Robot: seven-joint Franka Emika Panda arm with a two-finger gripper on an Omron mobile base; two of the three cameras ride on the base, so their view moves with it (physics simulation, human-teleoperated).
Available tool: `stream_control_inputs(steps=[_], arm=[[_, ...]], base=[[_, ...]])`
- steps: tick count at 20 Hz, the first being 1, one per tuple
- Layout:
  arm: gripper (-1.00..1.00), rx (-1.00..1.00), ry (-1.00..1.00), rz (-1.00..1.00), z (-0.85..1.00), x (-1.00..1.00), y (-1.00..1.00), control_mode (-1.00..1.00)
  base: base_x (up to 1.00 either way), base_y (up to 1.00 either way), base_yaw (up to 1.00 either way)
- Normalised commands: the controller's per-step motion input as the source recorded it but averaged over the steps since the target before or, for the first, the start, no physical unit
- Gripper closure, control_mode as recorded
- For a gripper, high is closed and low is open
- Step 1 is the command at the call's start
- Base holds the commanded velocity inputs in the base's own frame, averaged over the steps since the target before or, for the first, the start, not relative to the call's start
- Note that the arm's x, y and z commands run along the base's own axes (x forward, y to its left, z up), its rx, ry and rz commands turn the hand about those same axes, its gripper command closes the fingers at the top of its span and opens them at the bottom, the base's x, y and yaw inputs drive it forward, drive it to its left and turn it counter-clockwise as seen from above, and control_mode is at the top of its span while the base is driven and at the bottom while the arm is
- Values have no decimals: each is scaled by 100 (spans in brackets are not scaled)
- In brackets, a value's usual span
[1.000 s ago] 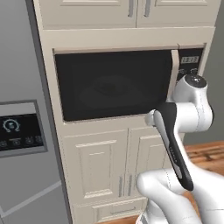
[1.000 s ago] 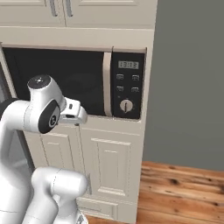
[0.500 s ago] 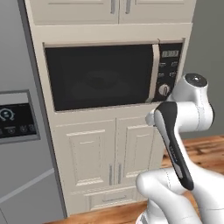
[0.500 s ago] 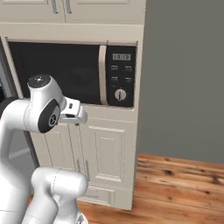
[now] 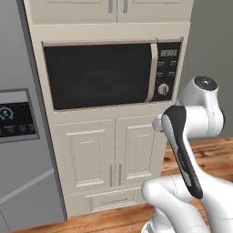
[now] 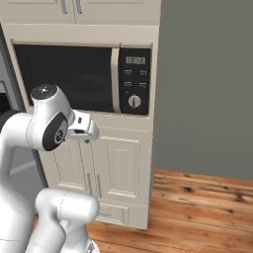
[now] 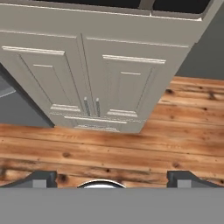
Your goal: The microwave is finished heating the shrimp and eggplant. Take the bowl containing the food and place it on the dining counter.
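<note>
The microwave (image 5: 100, 75) is built into the cream cabinet column, and its dark glass door (image 6: 69, 74) is closed. A long handle (image 5: 152, 73) and a black button panel (image 5: 166, 68) are at its right side. The bowl, shrimp and eggplant are hidden behind the dark glass. The dining counter is out of view. My gripper (image 7: 112, 179) is open and holds nothing. It hangs below microwave height, well short of the door, and faces the lower cabinet doors (image 7: 96, 74). In the right base view, the hand (image 6: 84, 127) sticks out from the folded arm.
A grey fridge (image 5: 18, 136) with a dark touch panel stands left of the microwave column. Cream double doors (image 5: 111, 154) and a drawer sit under the microwave. A grey wall (image 6: 207, 84) and wooden floor (image 6: 197, 207) lie to the right.
The whole picture has shifted, so the base has driven. The microwave column has slid left and looks slightly smaller. The arm keeps the same folded pose and the microwave door stays closed.
</note>
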Motion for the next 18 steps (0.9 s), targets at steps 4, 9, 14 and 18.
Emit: stream_control_inputs(steps=[4, 9, 14, 18], arm=[[-100, 0, 0, 0, 0, 0, -1, -100], [-100, 0, 0, 0, 0, 0, -1, -100], [-100, 0, -9, -1, 5, 12, -11, -100], [-100, 0, -26, -1, 17, 18, -10, -100]], base=[[0, 0, 0], [0, 0, 0], [0, 0, 0], [0, 0, 0]])
